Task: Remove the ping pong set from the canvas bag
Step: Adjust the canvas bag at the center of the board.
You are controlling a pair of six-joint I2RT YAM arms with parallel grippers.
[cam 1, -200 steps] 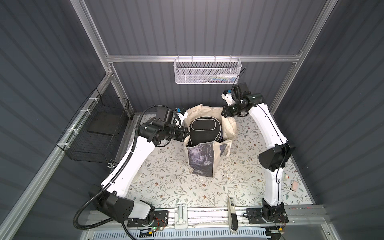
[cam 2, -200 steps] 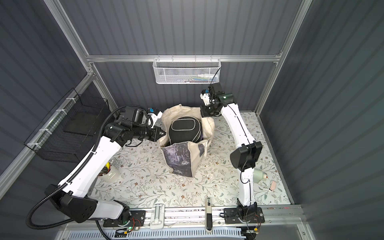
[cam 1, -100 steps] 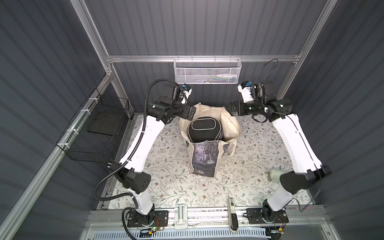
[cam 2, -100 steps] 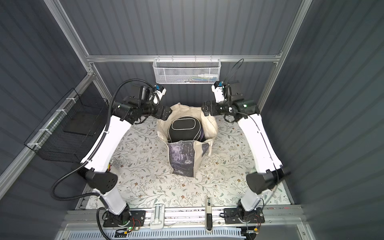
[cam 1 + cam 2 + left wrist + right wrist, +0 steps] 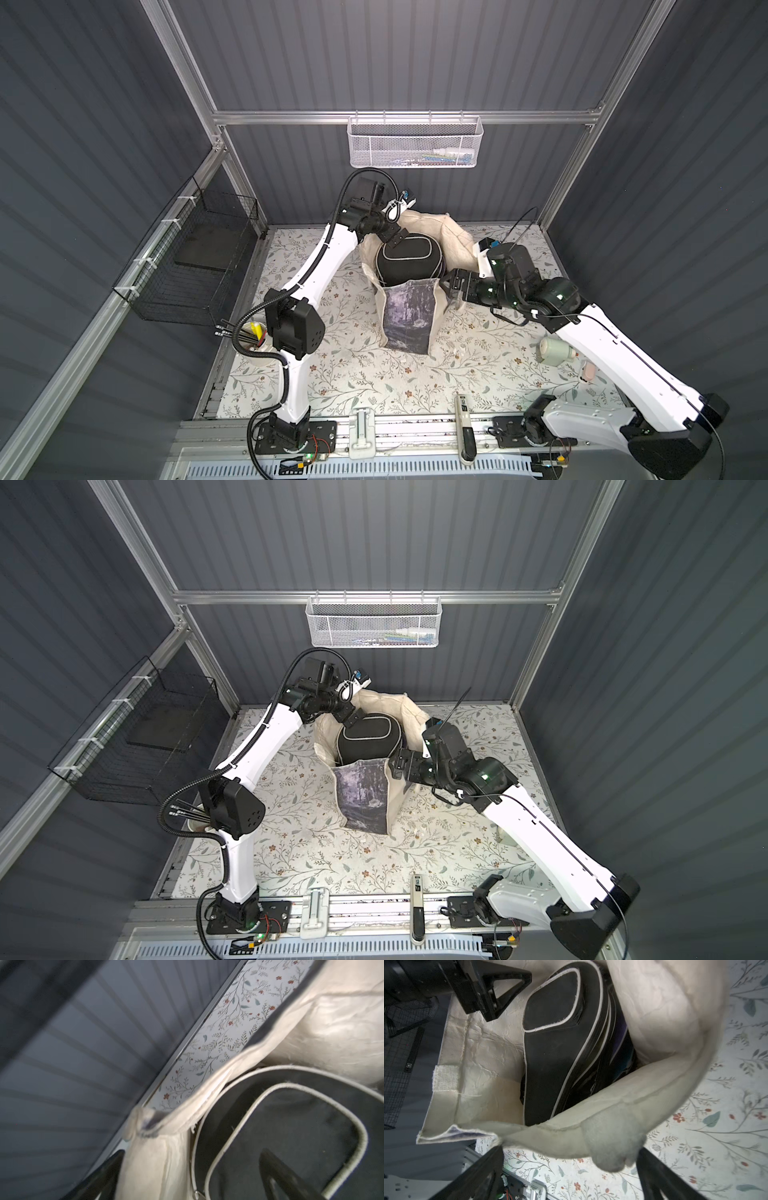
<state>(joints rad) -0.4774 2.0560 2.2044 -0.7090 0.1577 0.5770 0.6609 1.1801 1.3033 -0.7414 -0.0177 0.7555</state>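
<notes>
At bag point(image 5: 407, 316) mouth: left gripper point(image 5: 397, 237) jaws apart, straddling rim beside black case point(image 5: 409, 259); right gripper point(image 5: 451, 286) jaws apart, rim fabric between them.

A white mesh basket point(image 5: 413, 143) is seen hung on the rear rail, with small items lying at one end. A black wire basket point(image 5: 195, 266) is fixed to the side wall, and a dark flat slab is held inside. The floral surface point(image 5: 353, 374) is spread wall to wall. A cup point(image 5: 259, 361) stuffed with pens is spotted near the black basket. Well apart, at the opposite edge, a pale pot point(image 5: 555, 351) is set near a small pink item point(image 5: 587, 371). A black-and-white handheld device point(image 5: 464, 424) is laid across the front rail.
</notes>
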